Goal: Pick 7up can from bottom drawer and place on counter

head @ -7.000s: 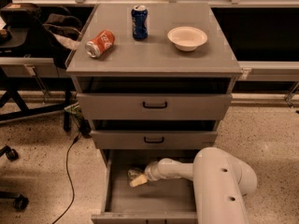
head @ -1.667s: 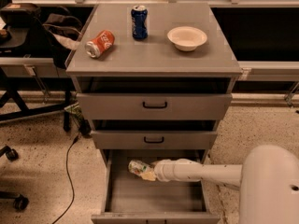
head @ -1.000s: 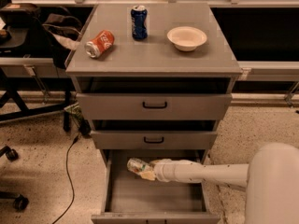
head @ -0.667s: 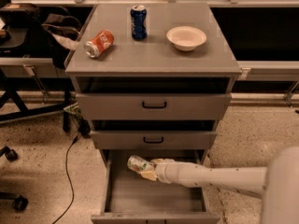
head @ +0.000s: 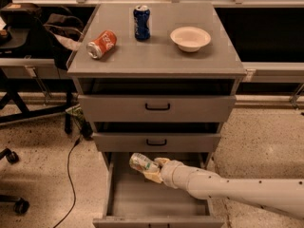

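Note:
The 7up can (head: 141, 162), pale silver-white with green markings, is tilted on its side in my gripper (head: 153, 170), held above the floor of the open bottom drawer (head: 137, 201). The gripper is shut on the can, at the end of my white arm (head: 228, 189) reaching in from the right. The grey counter (head: 156, 56) on top of the cabinet lies well above the can.
On the counter an orange can (head: 101, 43) lies on its side at the left, a dark blue can (head: 141, 22) stands at the back and a white bowl (head: 190, 38) sits at the right. Two upper drawers (head: 156, 108) stand slightly open. Chairs and a cable are on the left floor.
The arm has drawn back toward the right and the can has risen well off the drawer floor, still gripped.

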`<state>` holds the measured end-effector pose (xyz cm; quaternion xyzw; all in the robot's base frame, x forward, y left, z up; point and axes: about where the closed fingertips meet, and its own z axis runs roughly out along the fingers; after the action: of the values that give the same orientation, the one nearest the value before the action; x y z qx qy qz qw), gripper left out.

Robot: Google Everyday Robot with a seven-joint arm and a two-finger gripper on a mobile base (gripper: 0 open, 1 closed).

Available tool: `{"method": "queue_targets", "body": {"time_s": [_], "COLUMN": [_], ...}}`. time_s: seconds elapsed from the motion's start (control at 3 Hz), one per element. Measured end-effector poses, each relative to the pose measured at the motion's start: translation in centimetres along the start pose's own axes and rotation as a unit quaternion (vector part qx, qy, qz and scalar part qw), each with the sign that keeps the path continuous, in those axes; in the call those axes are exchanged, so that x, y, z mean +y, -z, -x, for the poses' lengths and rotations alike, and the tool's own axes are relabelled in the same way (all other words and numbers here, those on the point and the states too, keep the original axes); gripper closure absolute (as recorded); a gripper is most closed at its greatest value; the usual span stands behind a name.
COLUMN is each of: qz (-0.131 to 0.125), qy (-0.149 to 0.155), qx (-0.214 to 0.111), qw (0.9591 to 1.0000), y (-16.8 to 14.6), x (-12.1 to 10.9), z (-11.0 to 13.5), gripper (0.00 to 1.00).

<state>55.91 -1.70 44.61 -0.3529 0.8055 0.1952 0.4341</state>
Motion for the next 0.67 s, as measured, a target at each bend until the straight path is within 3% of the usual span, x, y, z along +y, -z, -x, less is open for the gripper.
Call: {"method": "queue_targets", "body": {"time_s": [0.33, 0.67], "qz": [-0.009, -0.009], "qy": [0.022, 0.022], "qx": [-0.02, -0.02], "qw": [0.9995, 0.9995], "y": [2.59, 2.59], "x": [0.49, 0.49], "z": [2.64, 2.64], "gripper": [1.0, 1.0]}}
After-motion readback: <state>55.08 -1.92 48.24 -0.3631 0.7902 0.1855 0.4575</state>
